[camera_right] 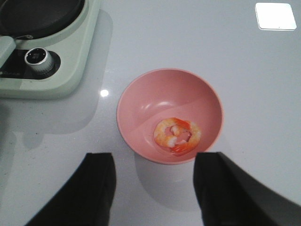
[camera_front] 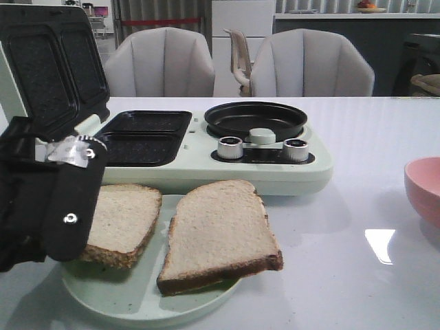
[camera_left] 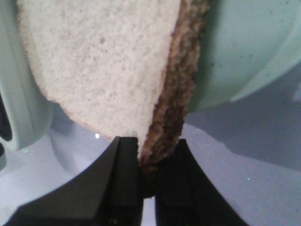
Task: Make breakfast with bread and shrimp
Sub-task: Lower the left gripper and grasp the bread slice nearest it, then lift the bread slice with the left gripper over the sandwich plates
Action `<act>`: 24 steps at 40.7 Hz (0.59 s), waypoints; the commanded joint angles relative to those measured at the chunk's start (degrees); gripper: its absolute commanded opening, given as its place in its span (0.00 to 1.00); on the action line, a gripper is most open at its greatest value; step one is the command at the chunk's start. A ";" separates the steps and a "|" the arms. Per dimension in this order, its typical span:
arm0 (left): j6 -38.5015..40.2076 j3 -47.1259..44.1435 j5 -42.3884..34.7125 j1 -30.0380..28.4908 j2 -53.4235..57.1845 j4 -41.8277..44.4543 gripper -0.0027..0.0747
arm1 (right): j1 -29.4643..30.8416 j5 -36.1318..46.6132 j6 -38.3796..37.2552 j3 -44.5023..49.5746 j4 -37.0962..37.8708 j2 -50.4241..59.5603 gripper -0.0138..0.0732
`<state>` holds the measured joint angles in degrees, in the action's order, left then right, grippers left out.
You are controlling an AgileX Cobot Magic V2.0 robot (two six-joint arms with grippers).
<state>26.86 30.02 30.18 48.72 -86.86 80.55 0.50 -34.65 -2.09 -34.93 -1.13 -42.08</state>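
Two bread slices lie on a pale green plate [camera_front: 137,302]: the left slice [camera_front: 127,216] and the right slice [camera_front: 220,230]. My left gripper [camera_front: 67,249] is at the left slice's near-left edge. In the left wrist view the left gripper [camera_left: 148,160] is shut on that slice's [camera_left: 103,70] dark brown crust, over the plate's rim [camera_left: 244,47]. The shrimp [camera_right: 178,135], curled and orange-pink, lies in a pink bowl [camera_right: 141,94]. My right gripper [camera_right: 153,179] is open and empty, hovering just short of the bowl; it is out of the front view.
A pale green breakfast maker [camera_front: 275,172] stands behind the plate, its lid [camera_front: 48,65] open over two black sandwich wells [camera_front: 144,134], with a round black pan [camera_front: 256,118] and two knobs [camera_front: 230,147]. The pink bowl [camera_front: 425,189] is at the table's right. Chairs stand behind.
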 commanded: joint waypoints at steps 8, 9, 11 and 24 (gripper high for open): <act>0.85 1.18 12.98 6.22 9.78 -0.78 0.16 | 0.27 4.18 0.02 -1.82 0.33 -0.07 0.72; 0.85 1.18 13.76 6.68 10.62 -0.78 0.16 | 0.27 4.18 0.02 -1.82 0.33 -0.07 0.72; 0.85 1.18 14.89 7.74 12.61 -0.39 0.16 | 0.27 4.18 0.02 -1.82 0.33 -0.07 0.72; 0.85 1.31 17.72 9.97 23.17 10.90 0.16 | 0.27 4.18 0.02 -1.82 0.33 -0.07 0.72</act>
<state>26.86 29.92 45.06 58.20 -66.61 84.77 0.50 -34.65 -2.09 -34.93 -1.13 -42.08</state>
